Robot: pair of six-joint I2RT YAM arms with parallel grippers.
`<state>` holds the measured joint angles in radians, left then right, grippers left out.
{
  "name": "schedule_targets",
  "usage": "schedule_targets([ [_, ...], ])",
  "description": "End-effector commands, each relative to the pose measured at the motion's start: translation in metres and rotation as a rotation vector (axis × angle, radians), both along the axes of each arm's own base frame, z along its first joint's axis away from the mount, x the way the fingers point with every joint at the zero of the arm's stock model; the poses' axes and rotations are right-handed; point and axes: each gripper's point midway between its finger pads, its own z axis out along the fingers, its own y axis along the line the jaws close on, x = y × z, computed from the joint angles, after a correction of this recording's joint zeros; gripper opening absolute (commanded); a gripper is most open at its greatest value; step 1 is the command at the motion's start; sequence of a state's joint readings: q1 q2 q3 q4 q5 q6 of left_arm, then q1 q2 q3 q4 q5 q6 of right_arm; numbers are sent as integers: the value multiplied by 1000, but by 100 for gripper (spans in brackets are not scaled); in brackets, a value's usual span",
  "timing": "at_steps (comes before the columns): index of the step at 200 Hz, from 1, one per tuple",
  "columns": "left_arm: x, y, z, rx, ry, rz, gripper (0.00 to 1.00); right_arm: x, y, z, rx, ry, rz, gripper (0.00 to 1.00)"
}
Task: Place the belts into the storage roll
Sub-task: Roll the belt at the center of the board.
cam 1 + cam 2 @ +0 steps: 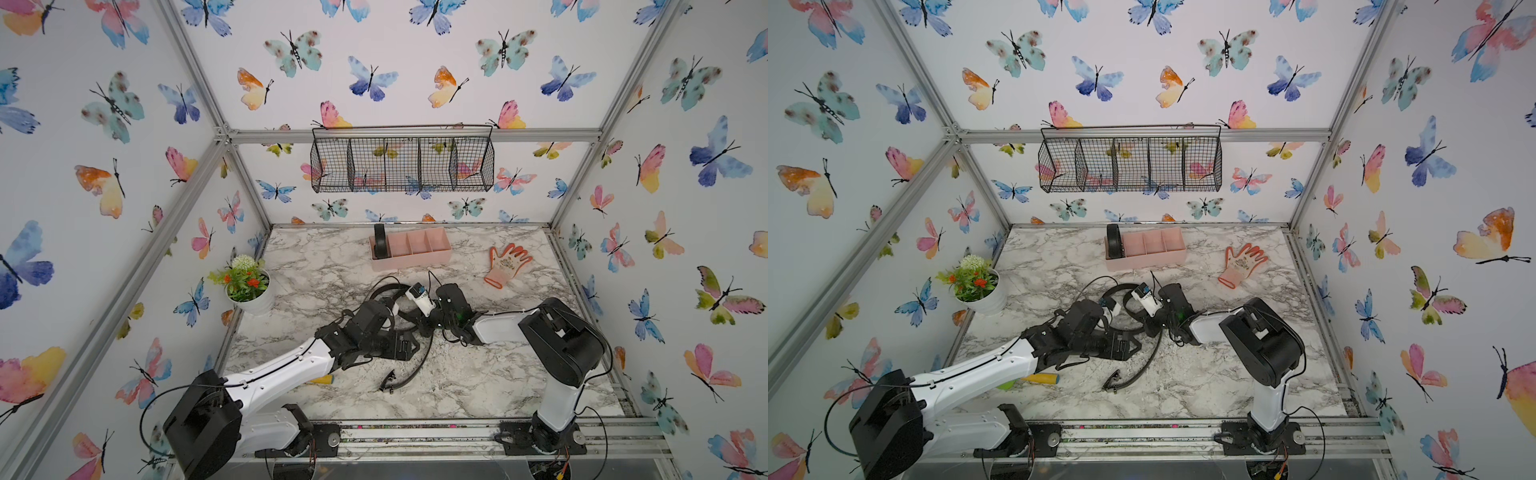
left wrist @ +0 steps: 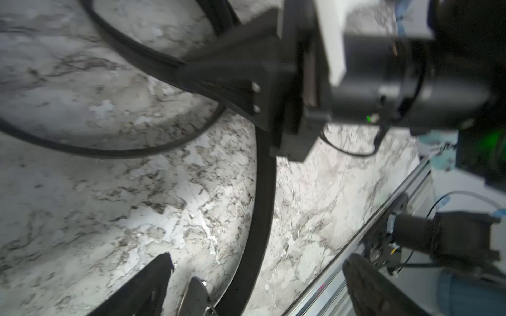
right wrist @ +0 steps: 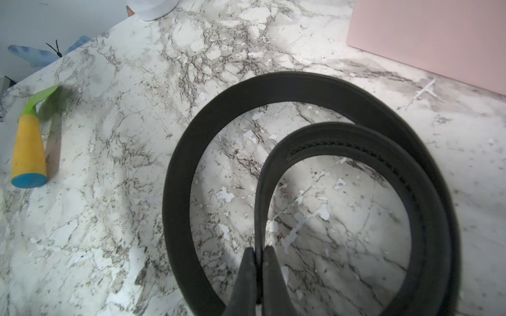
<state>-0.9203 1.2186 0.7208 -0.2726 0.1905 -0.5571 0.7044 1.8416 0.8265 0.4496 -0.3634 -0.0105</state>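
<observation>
The storage roll (image 1: 419, 254), a pale pink tray, stands at the back of the marble table; one coiled black belt (image 1: 380, 245) sits upright in its leftmost compartment. The other belt (image 3: 180, 191) lies looped on the table in front of it, and its tail (image 1: 419, 365) runs toward the front and ends in a dark buckle (image 1: 388, 384). In the right wrist view my right gripper (image 3: 259, 250) is shut on the inner end of this belt's loop. My left gripper (image 2: 258, 262) is open well above the table, with the belt's tail lying on the table below its wide-apart fingers (image 2: 161, 268).
An orange-and-white glove (image 1: 505, 264) lies at the back right. A white pot of flowers (image 1: 249, 293) stands at the left edge. A yellow-and-green tool (image 3: 28, 147) lies under the left arm. A black wire basket (image 1: 403, 164) hangs on the back wall. Both wrists crowd mid-table.
</observation>
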Motion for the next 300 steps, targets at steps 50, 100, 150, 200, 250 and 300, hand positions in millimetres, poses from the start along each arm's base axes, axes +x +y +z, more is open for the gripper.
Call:
schedule_targets([
  [50,4,-8,-43,359,-278,-146,98,-6,-31,-10,-90,58,-34,3],
  [100,18,-49,-58,402,-337,-209,95,-15,-41,-16,-98,83,-46,3],
  [150,6,-60,-86,474,-329,-331,30,-8,-49,-23,-132,94,-95,3],
  [200,14,1,-88,600,-325,-185,4,6,-89,-33,-238,89,-255,3],
  [250,41,61,-95,643,-172,55,2,-1,-90,-32,-230,145,-248,3],
  [300,88,126,-95,614,-34,336,3,-40,-83,-39,-165,270,-144,3],
])
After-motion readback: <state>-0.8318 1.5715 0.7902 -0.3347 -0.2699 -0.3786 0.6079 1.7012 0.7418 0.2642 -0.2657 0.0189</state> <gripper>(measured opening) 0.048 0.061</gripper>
